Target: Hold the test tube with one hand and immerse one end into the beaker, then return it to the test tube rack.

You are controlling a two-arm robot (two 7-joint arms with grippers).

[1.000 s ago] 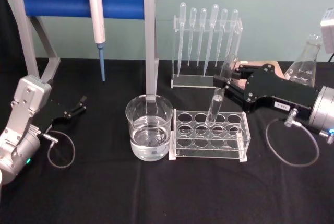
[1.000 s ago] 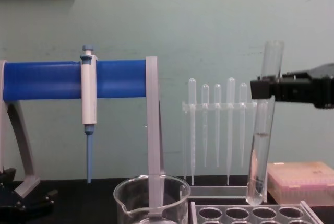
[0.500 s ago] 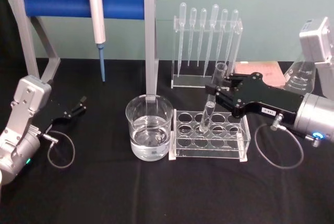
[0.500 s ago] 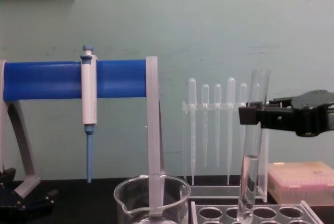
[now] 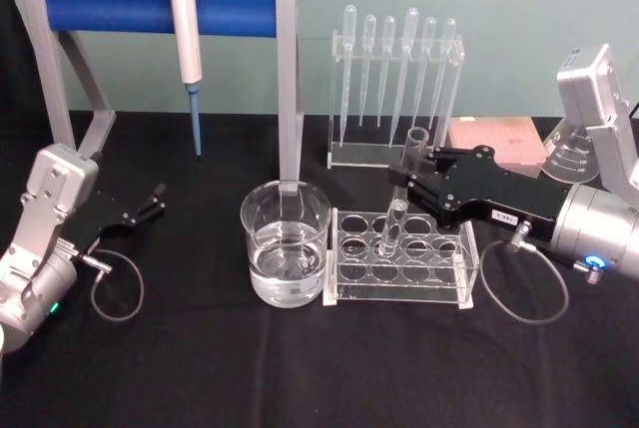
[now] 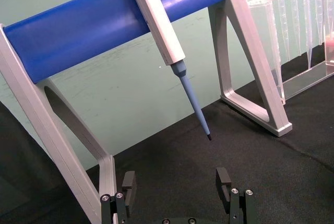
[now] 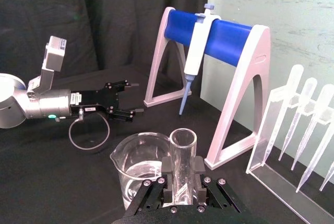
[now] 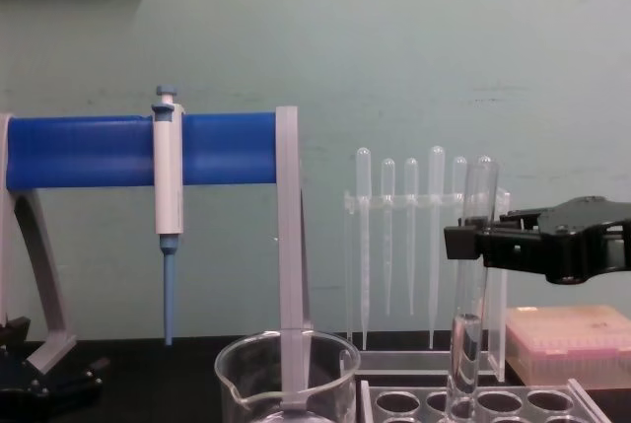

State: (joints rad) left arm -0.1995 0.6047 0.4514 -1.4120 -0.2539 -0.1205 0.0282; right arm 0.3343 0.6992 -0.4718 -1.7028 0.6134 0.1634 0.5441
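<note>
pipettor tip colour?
Blue, on the white pipettor hanging from the stand; clearest in the left wrist view.

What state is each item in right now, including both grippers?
test tube: near upright, held, lower end in a rack hole.
right gripper: shut on the tube.
left gripper: open, holding nothing, low at table's left.
beaker: upright, partly filled with clear liquid.
rack: other holes vacant.
pipettor: hanging on blue stand.

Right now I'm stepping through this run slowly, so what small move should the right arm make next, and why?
Probably ease straight down a little more. The right gripper is shut on the test tube, whose round bottom already sits in a hole of the clear rack, beside the beaker. The left gripper rests open.
</note>
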